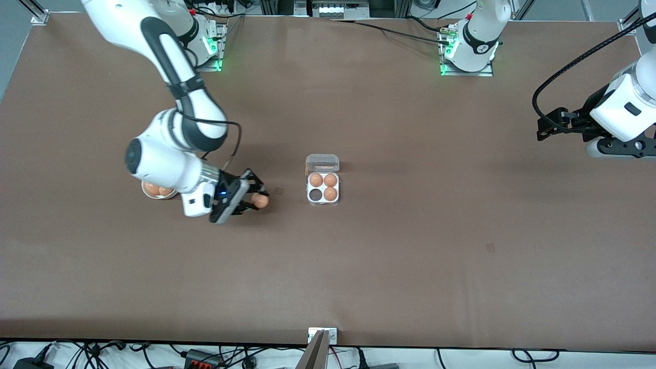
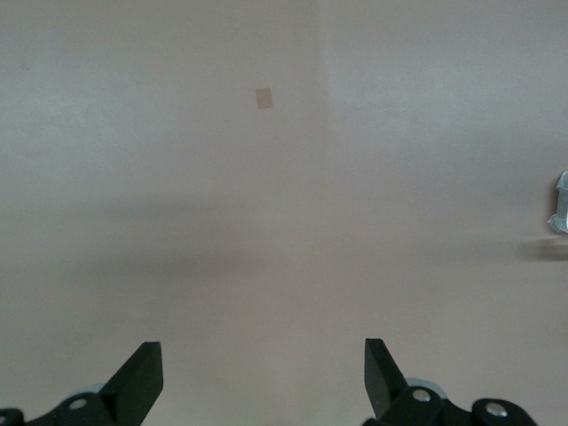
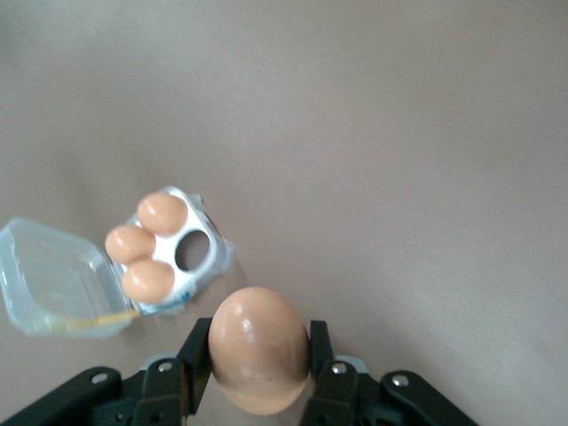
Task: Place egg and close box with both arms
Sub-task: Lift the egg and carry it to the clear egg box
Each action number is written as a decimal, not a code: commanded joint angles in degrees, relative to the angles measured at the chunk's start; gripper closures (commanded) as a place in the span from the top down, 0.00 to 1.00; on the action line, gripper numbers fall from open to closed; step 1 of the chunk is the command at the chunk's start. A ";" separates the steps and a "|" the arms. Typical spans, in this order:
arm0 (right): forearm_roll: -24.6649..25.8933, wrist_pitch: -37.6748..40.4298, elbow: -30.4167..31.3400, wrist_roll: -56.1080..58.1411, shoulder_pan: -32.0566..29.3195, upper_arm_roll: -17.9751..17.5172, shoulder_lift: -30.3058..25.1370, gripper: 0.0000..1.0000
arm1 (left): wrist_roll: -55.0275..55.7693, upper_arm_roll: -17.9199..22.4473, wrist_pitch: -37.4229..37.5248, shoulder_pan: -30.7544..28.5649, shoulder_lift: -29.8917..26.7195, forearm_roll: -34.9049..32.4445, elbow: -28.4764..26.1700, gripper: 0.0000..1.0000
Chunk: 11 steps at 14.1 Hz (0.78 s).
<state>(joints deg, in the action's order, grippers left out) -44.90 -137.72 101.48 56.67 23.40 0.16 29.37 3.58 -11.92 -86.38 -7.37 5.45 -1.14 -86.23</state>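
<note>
Over the bare brown table (image 1: 410, 266), between a bowl and the box, the right gripper (image 1: 254, 196) hangs with its two black fingers (image 3: 197, 359) clamped on the egg (image 3: 259, 349), one finger pressed against each side of the shell. In the front view that egg (image 1: 261, 201) pokes out past the fingertips, toward the box.

The box (image 1: 323, 187) sits near the middle of the table with its clear lid (image 1: 322, 163) thrown back flat on the side toward the arms' bases. Three of its four cells hold eggs (image 1: 330, 180); the fourth cell (image 1: 314, 195), the one nearer the front camera and toward the right arm's end, shows dark and unfilled. The right wrist view gives the same count, with the hole (image 3: 189, 253) plain among three eggs.

The bowl (image 1: 158, 190) with more eggs lies mostly hidden under the right arm's wrist.

The left gripper (image 1: 551, 125) waits above the left arm's end of the table, well apart from the box. Its fingers (image 2: 142, 377) stand wide apart, holding nothing, with only tabletop between them.
</note>
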 commanded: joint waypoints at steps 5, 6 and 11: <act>-8.27 -11.42 -2.94 0.19 9.38 0.45 6.83 0.11 | -1.12 -0.12 1.21 -0.01 -0.27 -0.62 0.98 1.00; -8.88 -11.52 -4.00 0.11 9.99 0.45 7.80 0.11 | -1.12 -0.12 1.21 -0.01 -0.27 -0.62 0.98 1.00; -12.40 -11.52 -4.62 0.02 11.84 0.45 10.00 0.11 | -1.12 -0.12 1.21 -0.10 -0.27 -0.62 0.98 1.00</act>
<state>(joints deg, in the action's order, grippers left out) -55.53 -149.12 98.17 56.67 33.90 0.11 37.99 3.52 -11.92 -86.36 -7.34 5.45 -1.14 -86.21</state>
